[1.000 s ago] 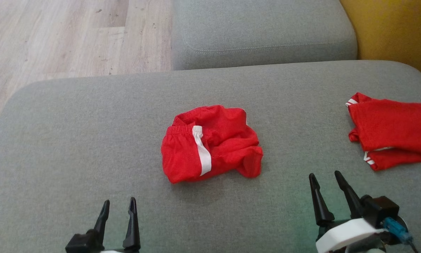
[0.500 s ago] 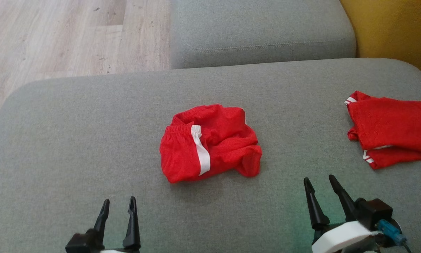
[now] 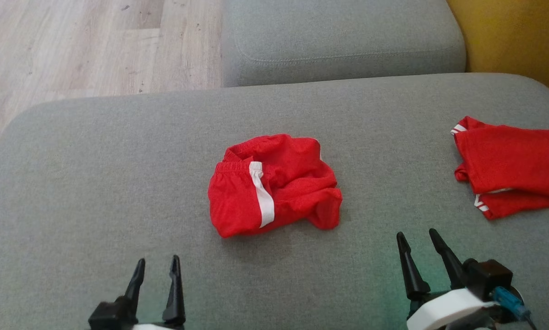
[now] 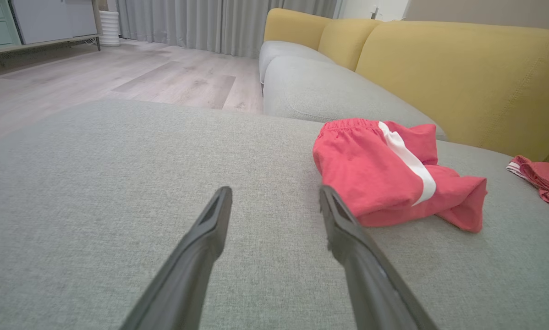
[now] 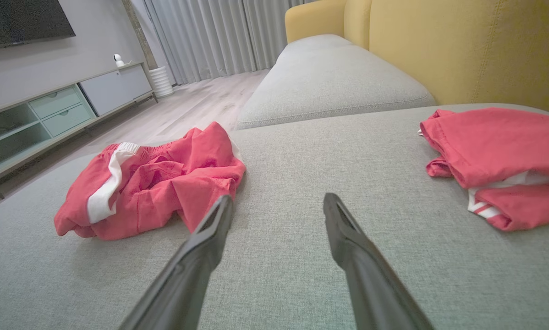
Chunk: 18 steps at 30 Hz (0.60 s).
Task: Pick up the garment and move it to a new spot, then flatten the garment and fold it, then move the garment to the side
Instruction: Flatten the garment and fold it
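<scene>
A crumpled red garment with a white side stripe lies in a heap at the middle of the grey sofa seat. The same garment sits ahead and to the right of my left fingers, and the garment lies ahead and to the left of my right fingers. My left gripper is open near the seat's front edge, well short of the heap. My right gripper is open too, off the heap's lower right, with nothing between its fingers.
A second red garment, folded, lies at the seat's right edge. A further grey cushion adjoins the seat behind, with a yellow backrest on the right and wooden floor on the left. A low cabinet stands across the room.
The right gripper has drawn back slightly toward the front edge. The camera shifted a little. The garment has not moved.
</scene>
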{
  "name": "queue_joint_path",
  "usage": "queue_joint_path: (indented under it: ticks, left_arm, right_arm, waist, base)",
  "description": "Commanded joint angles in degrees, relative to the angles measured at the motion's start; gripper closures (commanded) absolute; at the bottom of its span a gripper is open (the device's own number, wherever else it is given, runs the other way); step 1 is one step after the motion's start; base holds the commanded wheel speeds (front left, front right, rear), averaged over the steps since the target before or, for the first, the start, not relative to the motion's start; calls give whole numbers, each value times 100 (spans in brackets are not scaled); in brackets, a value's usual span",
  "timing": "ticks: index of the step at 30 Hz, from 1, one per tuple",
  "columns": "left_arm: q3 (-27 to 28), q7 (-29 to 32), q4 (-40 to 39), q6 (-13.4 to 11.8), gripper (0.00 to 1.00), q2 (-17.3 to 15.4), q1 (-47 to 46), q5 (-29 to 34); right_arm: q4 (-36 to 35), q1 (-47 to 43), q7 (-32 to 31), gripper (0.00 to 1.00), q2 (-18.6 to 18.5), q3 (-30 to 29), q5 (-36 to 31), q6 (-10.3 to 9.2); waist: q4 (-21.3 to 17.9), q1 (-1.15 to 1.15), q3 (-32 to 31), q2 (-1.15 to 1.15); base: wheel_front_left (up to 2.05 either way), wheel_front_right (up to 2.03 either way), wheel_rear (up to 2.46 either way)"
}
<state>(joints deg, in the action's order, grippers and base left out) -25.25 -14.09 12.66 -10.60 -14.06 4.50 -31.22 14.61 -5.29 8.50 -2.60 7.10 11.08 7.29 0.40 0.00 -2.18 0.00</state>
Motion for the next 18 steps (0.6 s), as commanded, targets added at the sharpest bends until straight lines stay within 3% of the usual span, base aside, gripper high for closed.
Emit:
queue_joint_path:
  ticks: [1,8,18]
  left_arm:
    - [125,50,-206,-3,0,-111,-432,76]
    - [-158,381,-236,95,0,-75,-1034,287]
    - [-900,1168,388,368,0,588,-2571,644]
  right_arm:
    - [-202,302,58,0,-28,116,-6,20]
    - [-244,349,43,0,-28,106,-30,20]
    - [-340,584,-10,0,-28,265,-62,20]
  waist:
    - [-11,0,23,0]
    - [-63,0,125,0]
    - [-400,0,569,0]
  base:
    - [0,0,0]
    - [0,0,0]
    - [0,0,0]
